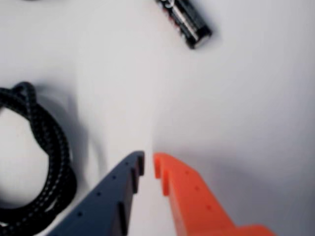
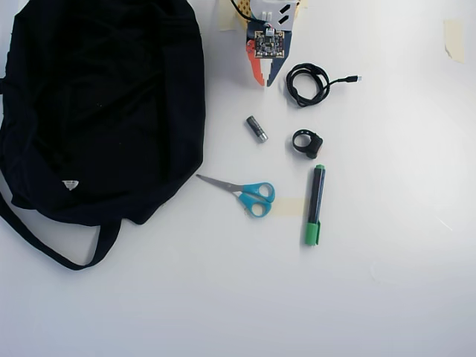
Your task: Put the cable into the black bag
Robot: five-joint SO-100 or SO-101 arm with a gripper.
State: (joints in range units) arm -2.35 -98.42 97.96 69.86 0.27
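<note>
- A plain white tabletop [image 2: 387, 297] fills the overhead view; no walls, floor or furniture show, so the kind of room cannot be told.
- Bits of pale tape [image 2: 454, 37] stuck on the tabletop suggest a marked-out test or hobby robotics setup.
- An exposed circuit board [image 2: 268, 43] on the arm suits a lab or maker's desk.
- Desk odds lie about: scissors [image 2: 250, 194], a green marker [image 2: 315, 205], a battery [image 2: 256, 128].
</note>
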